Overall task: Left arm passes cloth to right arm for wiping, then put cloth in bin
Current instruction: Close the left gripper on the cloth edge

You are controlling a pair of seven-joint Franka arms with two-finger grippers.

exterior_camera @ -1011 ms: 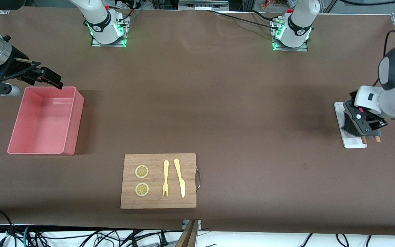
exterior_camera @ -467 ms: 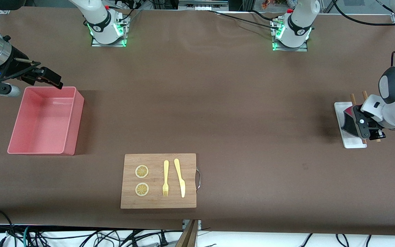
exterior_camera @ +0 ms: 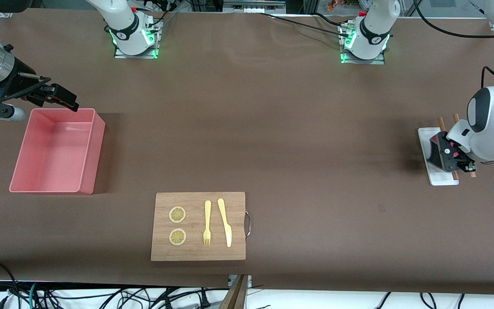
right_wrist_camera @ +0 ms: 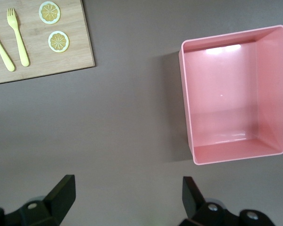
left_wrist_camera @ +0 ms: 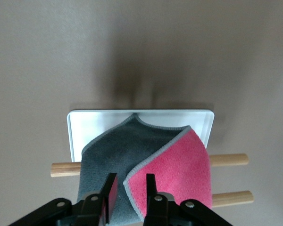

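My left gripper [left_wrist_camera: 131, 190] is down at the small white tray [left_wrist_camera: 92, 125] near the left arm's end of the tabletop [exterior_camera: 298, 128]. Its two black fingers [left_wrist_camera: 110, 190] stand close together, straddling a raised fold of the cloth [left_wrist_camera: 151, 160], though I cannot tell whether they have pinched it yet. The cloth lies draped over two wooden rods [left_wrist_camera: 228, 160] that run across the tray, its dark grey face up on one half and its pink face turned up on the other. In the front view the left gripper [exterior_camera: 448, 156] covers most of the tray [exterior_camera: 442, 178], with only a sliver of pink showing.

My right gripper [right_wrist_camera: 127, 195] waits in the air with its fingers spread wide, holding nothing, over the tabletop just beside the bin's [exterior_camera: 54, 150] farther rim. The bin sits toward the right arm's end.

Between the two ends, nearer the front camera, lies a wooden cutting board [exterior_camera: 197, 253] with a wire handle. On it are two lemon slices [exterior_camera: 177, 214], a yellow fork [exterior_camera: 207, 223] and a yellow knife [exterior_camera: 225, 222], side by side.
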